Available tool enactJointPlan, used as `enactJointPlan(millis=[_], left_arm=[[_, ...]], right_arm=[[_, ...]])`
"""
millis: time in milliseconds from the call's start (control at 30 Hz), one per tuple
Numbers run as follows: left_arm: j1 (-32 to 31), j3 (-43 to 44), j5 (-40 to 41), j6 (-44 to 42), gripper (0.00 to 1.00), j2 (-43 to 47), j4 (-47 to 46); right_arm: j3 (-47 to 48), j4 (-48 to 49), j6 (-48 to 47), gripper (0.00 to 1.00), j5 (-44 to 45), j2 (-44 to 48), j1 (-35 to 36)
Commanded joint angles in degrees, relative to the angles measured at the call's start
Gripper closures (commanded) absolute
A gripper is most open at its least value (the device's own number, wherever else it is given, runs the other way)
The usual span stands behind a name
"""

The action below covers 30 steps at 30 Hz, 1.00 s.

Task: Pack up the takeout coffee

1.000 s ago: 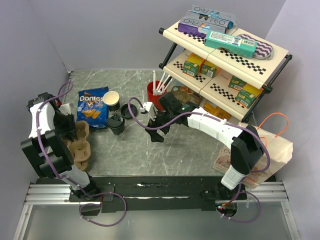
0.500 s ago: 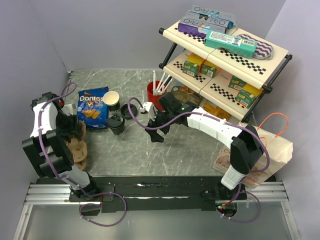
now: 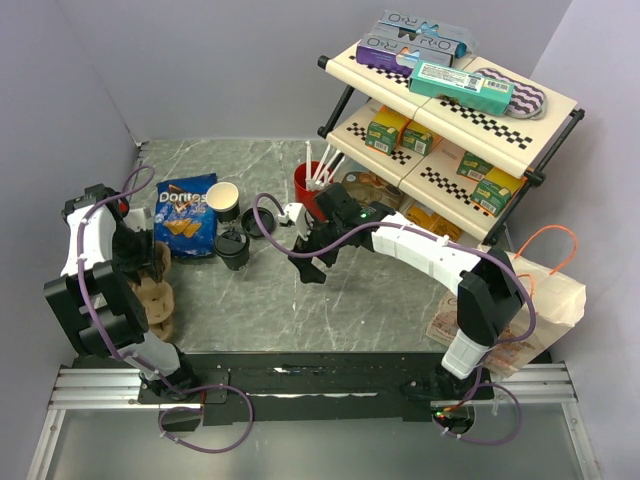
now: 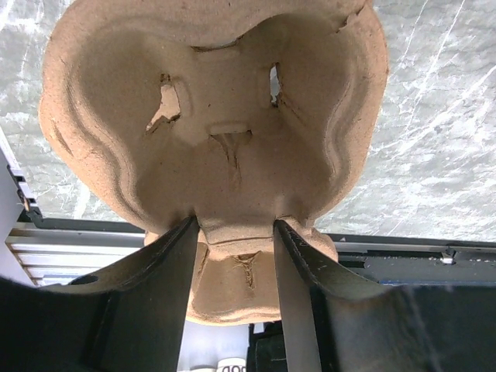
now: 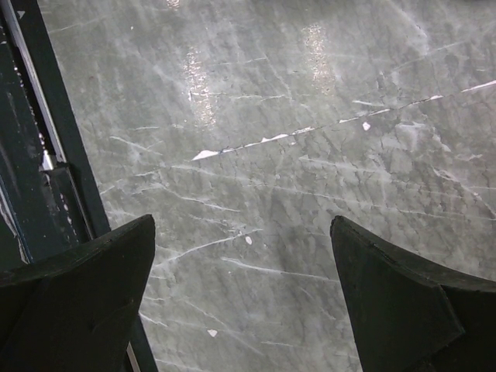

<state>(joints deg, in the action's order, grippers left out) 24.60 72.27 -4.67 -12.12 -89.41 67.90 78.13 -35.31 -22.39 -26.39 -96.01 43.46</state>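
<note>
**At the left table (image 3: 400,300) edge: cup carrier (image 4: 217,132) straddled**

Brackets its waist with the left gripper (image 4: 232,223); cannot tell whether clamped. Holds the right gripper (image 5: 242,225) wide open over mid-table. Toward the far left corner: takeout coffee cup (image 3: 223,198), unlidded, just beside the Doritos bag (image 3: 185,215).

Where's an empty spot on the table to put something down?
Biggest bare patch: front middle of the table, between the carrier and the paper bag. Another at the back, behind the chips, left of the shelf. Crowded around the coffee cup and red cup.
</note>
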Motion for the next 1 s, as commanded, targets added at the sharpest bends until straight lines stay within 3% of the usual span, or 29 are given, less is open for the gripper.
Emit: enactJointPlan(millis=[0, 400, 733, 867, 967], left_arm=[[-0.3, -1.0, 1.8, 0.8, 0.51, 1.1, -1.1], [-1.6, -0.4, 2.9, 0.3, 0.47, 2.9, -0.4], [-1.6, -1.8, 3.7, 0.2, 0.71, 2.6, -0.7], [-1.7, -0.4, 3.8, -0.4, 0.99, 2.9, 0.5], [-1.5, 3.9, 4.5, -0.7, 0.99, 3.7, 3.2]], right_arm=[[3.1, 0.0, -0.5, 0.00, -0.3, -0.4, -0.1], [2.7, 0.1, -0.4, 0.00, -0.5, -0.3, 0.0], [3.1, 0.2, -0.4, 0.00, -0.4, -0.6, 0.1], [2.7, 0.2, -0.4, 0.00, -0.2, -0.3, 0.3], [2.6, 0.1, -0.4, 0.00, -0.2, -0.1, 0.3]])
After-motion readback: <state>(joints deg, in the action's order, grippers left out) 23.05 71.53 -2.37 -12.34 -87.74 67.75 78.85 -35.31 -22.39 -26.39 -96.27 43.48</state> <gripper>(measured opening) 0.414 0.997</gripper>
